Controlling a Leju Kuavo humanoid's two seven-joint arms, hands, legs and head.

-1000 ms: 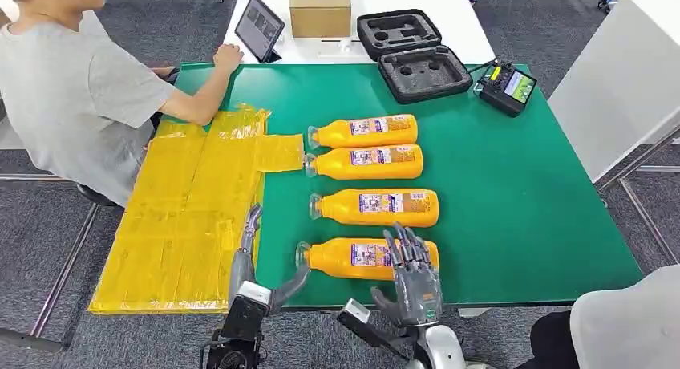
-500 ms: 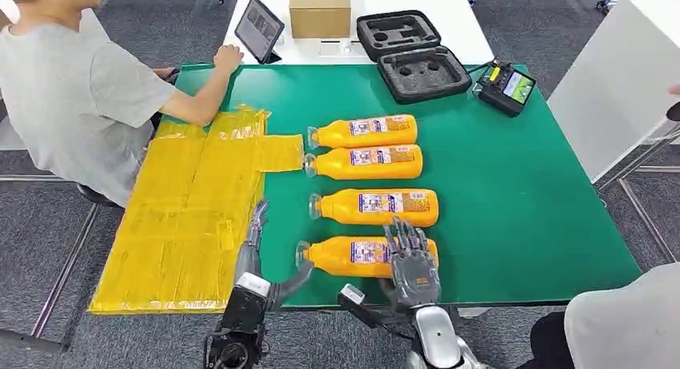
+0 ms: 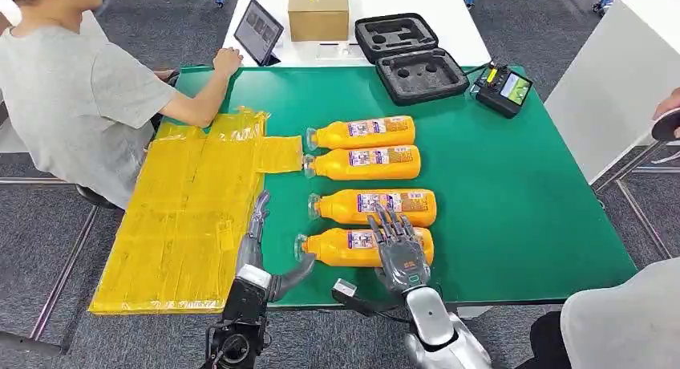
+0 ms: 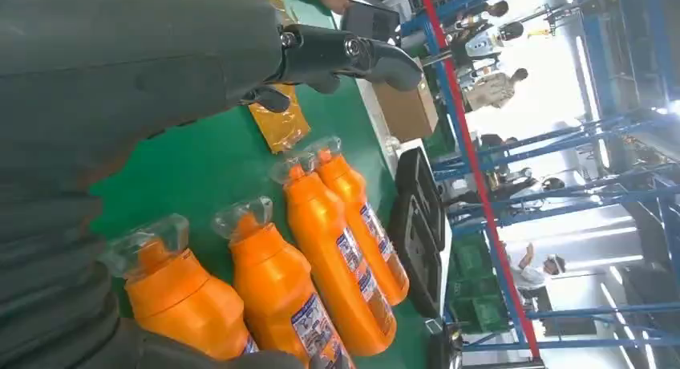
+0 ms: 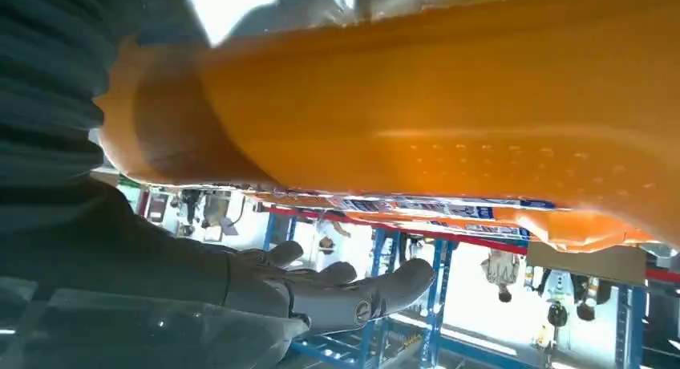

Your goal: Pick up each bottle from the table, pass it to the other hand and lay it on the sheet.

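Observation:
Several orange bottles lie side by side on the green table [image 3: 513, 192], caps toward the yellow sheet [image 3: 176, 216] at the left. My right hand [image 3: 398, 253] hovers over the label end of the nearest bottle [image 3: 345, 246], fingers spread, not closed around it. The right wrist view has that bottle [image 5: 449, 120] very close, with the fingers [image 5: 337, 293] stretched out beside it. My left hand [image 3: 261, 249] is open at the table's front edge, between the sheet and the nearest bottle's cap. The left wrist view looks along the row of bottles [image 4: 321, 241] past a finger [image 4: 345, 56].
A person [image 3: 72, 96] sits at the left with a hand on the table's far-left corner. Beyond the table lie a tablet [image 3: 258, 28], a cardboard box [image 3: 318, 10] and a black foam case [image 3: 410, 52]. A controller [image 3: 503, 88] sits far right.
My right hand has moved further forward over the nearest bottle. My left hand has crept slightly forward. The nearest bottle has shifted forward, closer to the second; the other bottles lie where they were.

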